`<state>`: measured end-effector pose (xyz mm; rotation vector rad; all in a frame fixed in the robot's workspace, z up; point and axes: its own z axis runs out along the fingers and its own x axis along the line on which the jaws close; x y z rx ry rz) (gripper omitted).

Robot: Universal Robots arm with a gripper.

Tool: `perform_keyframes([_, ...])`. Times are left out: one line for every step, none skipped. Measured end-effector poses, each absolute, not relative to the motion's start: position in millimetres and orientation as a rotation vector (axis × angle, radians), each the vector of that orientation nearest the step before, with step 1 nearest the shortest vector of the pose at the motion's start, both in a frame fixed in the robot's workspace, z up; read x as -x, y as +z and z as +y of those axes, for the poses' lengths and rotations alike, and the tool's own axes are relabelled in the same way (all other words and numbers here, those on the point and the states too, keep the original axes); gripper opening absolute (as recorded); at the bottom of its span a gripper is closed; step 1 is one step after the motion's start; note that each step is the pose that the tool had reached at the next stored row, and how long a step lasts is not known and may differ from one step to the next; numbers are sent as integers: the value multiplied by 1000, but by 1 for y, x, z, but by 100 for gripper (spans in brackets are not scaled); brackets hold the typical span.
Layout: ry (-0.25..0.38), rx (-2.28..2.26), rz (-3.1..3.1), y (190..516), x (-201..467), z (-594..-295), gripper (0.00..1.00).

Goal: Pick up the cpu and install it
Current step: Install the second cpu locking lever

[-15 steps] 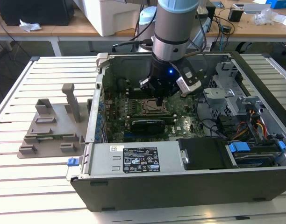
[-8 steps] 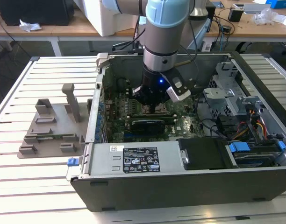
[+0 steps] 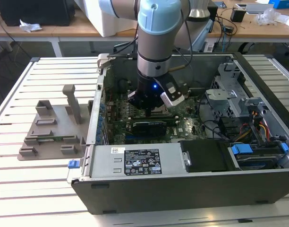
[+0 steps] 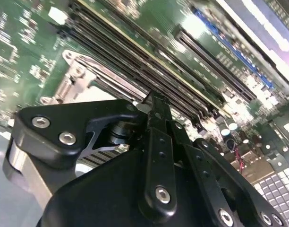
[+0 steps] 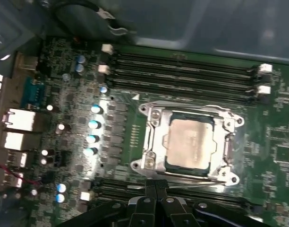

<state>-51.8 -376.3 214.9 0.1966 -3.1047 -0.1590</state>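
Observation:
The cpu point(image 5: 189, 142), a flat square chip with a silvery-grey top, lies inside the metal socket frame point(image 5: 149, 142) on the green motherboard point(image 5: 121, 52) in the first wrist view. My gripper point(image 5: 156, 186) hovers just beside the socket's edge, fingertips pressed together with nothing between them. The second wrist view shows the black fingers point(image 4: 156, 142) closed above the memory slots, with a corner of the socket frame point(image 4: 73, 78) beside them. In the exterior view the gripper point(image 3: 149, 111) hangs low inside the open computer case point(image 3: 182, 189).
A grey plastic tray point(image 3: 55, 127) sits on the slatted table at the exterior view's left. Inside the case are the power supply point(image 3: 135, 161), a drive cage point(image 3: 229, 90) with cables, and memory slots point(image 5: 182, 71) running along the socket.

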Motion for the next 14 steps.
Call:
perform_keyframes([-162, -197, -3105, 214, 54, -376, 11])
perform_keyframes([-167, -197, -3105, 213, 58, -376, 11])
perform_keyframes([-172, -197, -3105, 212, 62, -376, 11])
perform_keyframes([-175, -198, -3104, 210, 64, -376, 11])
perform_keyframes([-177, -201, -3104, 209, 65, -376, 11])
perform_keyframes([-179, -204, -3104, 208, 65, -376, 11])
perform_keyframes([-181, -206, -3103, 208, 66, -376, 11])
perform_keyframes([-185, -207, -3103, 207, 66, -376, 11])
perform_keyframes([-187, -208, -3103, 207, 66, -376, 11])
perform_keyframes([-189, -210, -3103, 206, 66, -376, 11])
perform_keyframes([-191, -211, -3103, 206, 66, -376, 11])
perform_keyframes([-195, -212, -3103, 206, 66, -376, 11])
perform_keyframes([-198, -213, -3102, 205, 66, -375, 11])
perform_keyframes([-201, -213, -3102, 204, 66, -374, 11])
